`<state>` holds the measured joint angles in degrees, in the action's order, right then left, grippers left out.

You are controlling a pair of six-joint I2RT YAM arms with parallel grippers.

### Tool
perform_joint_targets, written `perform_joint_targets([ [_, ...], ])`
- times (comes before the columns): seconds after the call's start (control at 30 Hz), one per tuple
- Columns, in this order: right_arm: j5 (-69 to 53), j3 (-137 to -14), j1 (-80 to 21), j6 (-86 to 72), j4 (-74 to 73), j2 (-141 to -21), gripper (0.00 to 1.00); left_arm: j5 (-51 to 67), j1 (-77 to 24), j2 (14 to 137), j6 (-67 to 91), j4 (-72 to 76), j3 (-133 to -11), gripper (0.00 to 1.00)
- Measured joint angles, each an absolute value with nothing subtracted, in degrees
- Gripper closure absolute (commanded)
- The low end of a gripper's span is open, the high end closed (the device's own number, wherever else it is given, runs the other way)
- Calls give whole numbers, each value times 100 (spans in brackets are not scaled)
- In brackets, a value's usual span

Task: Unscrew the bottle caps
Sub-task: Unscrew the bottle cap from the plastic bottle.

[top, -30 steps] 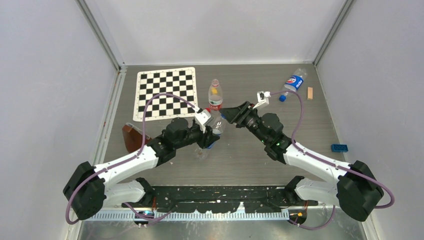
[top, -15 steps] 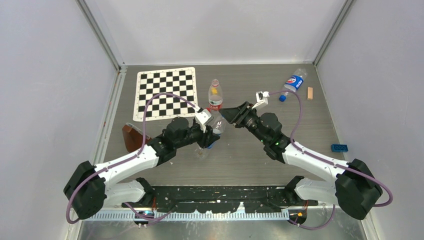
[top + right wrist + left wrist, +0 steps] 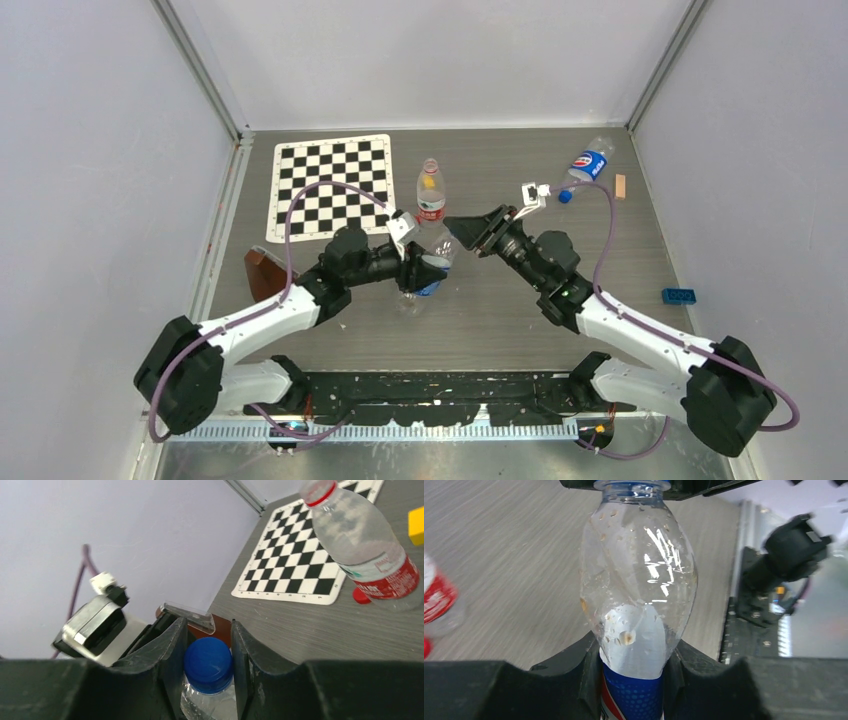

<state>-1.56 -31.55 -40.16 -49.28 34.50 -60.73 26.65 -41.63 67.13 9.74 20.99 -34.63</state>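
Holding the blue-label bottle (image 3: 639, 605) by its lower body, the left jaws clamp it tightly, so that it cannot spin. The right jaws press on its blue cap (image 3: 208, 664) from both sides, the cap sitting between them, probably for twisting it off. Beyond the right jaws, the red-label bottle (image 3: 360, 540) rests on the counter (image 3: 300, 625), and its red cap (image 3: 360, 596) is already off, just beside it.

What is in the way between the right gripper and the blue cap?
Nothing that I can see. The right gripper has a finger on each side of the blue cap, pressed against it. The left gripper holds the bottle around its body.
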Motion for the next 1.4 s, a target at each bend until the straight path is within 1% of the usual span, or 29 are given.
perform_joint_targets([
  [0.17, -624, -2939, -3994, -4751, 3854, -5682, 100, 4171, -3806, 7072, 1791, 3435, -3240, 100],
  [0.3, -1118, -2823, -3977, -4681, 4357, -5572, 100, 5096, -3627, 7378, 2539, 4556, -3120, 100],
  [0.57, -2255, -2764, -3951, -4705, 5509, -5588, 99, 6158, -3544, 7745, 3747, 6493, -3039, 100],
  [0.63, -2320, -2757, -3951, -4722, 5638, -5590, 83, 6239, -3544, 7824, 3948, 6788, -3039, 100],
  [0.67, -2303, -2753, -3951, -4722, 5647, -5586, 67, 6254, -3544, 7856, 4042, 6884, -3039, 100],
  [0.7, -2237, -2753, -3953, -4716, 5575, -5572, 59, 6252, -3538, 7863, 4062, 6882, -3039, 100],
  [0.73, -2161, -2753, -3957, -4711, 5468, -5535, 45, 6246, -3524, 7863, 4069, 6840, -3039, 100],
  [0.8, -1959, -2753, -3970, -4678, 5111, -5382, 36, 6173, -3518, 7835, 3968, 6643, -3039, 100],
  [0.93, -1426, -2755, -3975, -4587, 4283, -4897, 32, 5380, -3474, 7227, 3232, 5242, -3039, 100],
  [1.1, -902, -2919, -3981, -4563, 3463, -4703, 31, 3975, -3723, 6246, 2137, 3492, -3072, 100],
  [1.27, -735, -3044, -3988, -4584, 3269, -5046, 31, 3059, -4082, 6095, 1503, 2530, -3216, 100],
  [1.4, -642, -3046, -4007, -4644, 3197, -5304, 35, 2580, -4294, 6206, 1251, 2123, -3312, 100],
])
